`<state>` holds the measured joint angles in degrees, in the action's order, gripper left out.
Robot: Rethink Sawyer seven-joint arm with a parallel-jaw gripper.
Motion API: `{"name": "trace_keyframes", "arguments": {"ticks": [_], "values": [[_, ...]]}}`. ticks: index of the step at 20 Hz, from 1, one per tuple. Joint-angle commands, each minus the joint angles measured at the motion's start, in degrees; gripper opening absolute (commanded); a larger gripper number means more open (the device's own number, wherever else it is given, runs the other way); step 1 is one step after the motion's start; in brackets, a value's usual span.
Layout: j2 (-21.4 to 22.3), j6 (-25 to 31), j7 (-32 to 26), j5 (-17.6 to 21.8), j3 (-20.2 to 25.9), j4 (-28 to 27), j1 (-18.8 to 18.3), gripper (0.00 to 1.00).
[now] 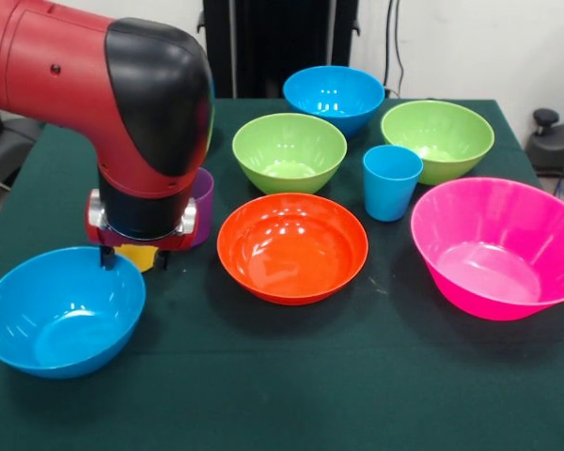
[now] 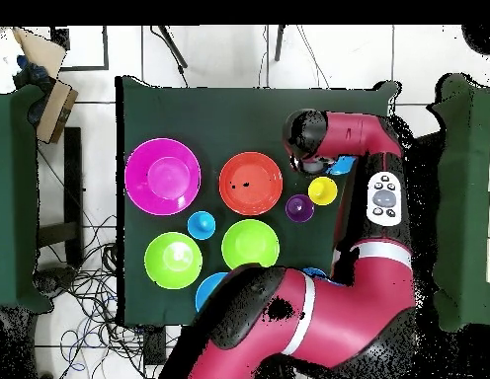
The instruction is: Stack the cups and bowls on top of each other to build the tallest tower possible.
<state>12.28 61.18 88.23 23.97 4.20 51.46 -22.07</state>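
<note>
the red and black arm (image 1: pixel 122 103) comes down on the left of the front view, over the back rim of a light blue bowl (image 1: pixel 61 310). the gripper (image 1: pixel 132 252) hangs under the arm's black end, just above that rim. a yellow cup (image 1: pixel 139 256) shows right at the gripper, but the arm hides most of it, and the fingers are open and do not hold the cup. a purple cup (image 1: pixel 203 205) peeks out just behind the arm.

in the middle of the green table (image 1: pixel 291 376) sits the orange bowl (image 1: pixel 292 246). behind it is a lime green bowl (image 1: pixel 289 151), and behind that is another light blue bowl (image 1: pixel 334 97). a second lime green bowl (image 1: pixel 438 139) sits to the right. the light blue cup (image 1: pixel 391 181) stands upright between the two green bowls, a bit nearer the front. the big pink bowl (image 1: pixel 498 246) is at the right side. all the bowls sit open side up, and none is stacked on another.

from above, the yellow cup (image 2: pixel 322 189) and the purple cup (image 2: pixel 299 207) stand just beside each other, near the orange bowl (image 2: pixel 251 183). the pink bowl (image 2: pixel 163 176) is on the far side of the orange bowl from them. the arm covers most of one light blue bowl (image 2: pixel 340 164).
</note>
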Motion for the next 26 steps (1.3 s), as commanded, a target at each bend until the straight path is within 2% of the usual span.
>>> {"name": "trace_keyframes", "arguments": {"ticks": [1, 7, 12, 17, 26], "values": [[0.45, -6.38, -6.32, 2.80, 4.30, 7.59, 3.21, 1.00], [-1.14, -8.72, -5.78, 2.64, 4.45, 8.36, 3.09, 1.00], [-3.54, -7.54, -7.55, 2.18, 5.30, 5.34, 2.61, 1.00], [-5.08, -8.60, -4.95, 1.18, 5.81, 4.75, 3.18, 1.00], [-4.84, -11.43, -1.60, 1.08, 5.45, 7.05, 4.99, 1.00]]}}
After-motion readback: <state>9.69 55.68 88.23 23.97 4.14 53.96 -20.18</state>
